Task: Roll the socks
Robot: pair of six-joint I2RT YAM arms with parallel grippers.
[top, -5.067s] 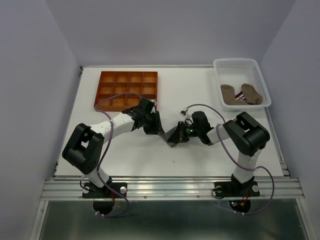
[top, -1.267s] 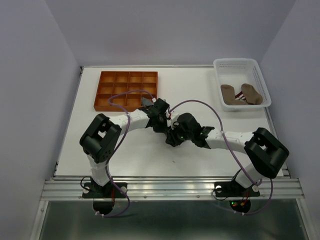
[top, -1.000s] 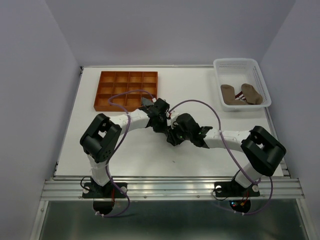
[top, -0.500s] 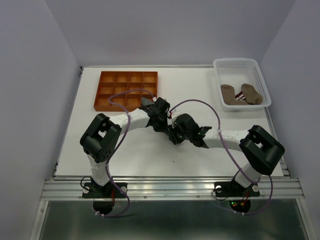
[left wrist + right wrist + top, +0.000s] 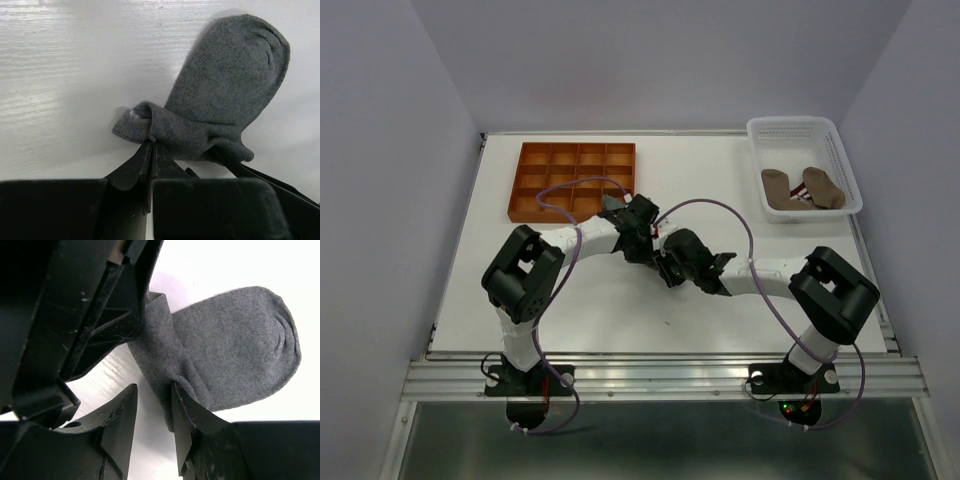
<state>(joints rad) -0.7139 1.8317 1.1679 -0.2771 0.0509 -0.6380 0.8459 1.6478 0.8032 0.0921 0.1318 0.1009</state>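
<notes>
Your white bench (image 5: 570,320) carries three things: an orange compartment tray (image 5: 575,147) at its far left, a white basket (image 5: 794,122) in its far right corner, and near the middle a grey sock (image 5: 225,95), its toe end flat on the surface.

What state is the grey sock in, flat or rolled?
Partly rolled: the grey sock curls over at the left gripper; its toe end lies flat.

grey sock (image 5: 225,95): toe flat on table (image 5: 60,60), cuff bunched | tan socks (image 5: 803,190): lying in white basket (image 5: 792,124)
</notes>
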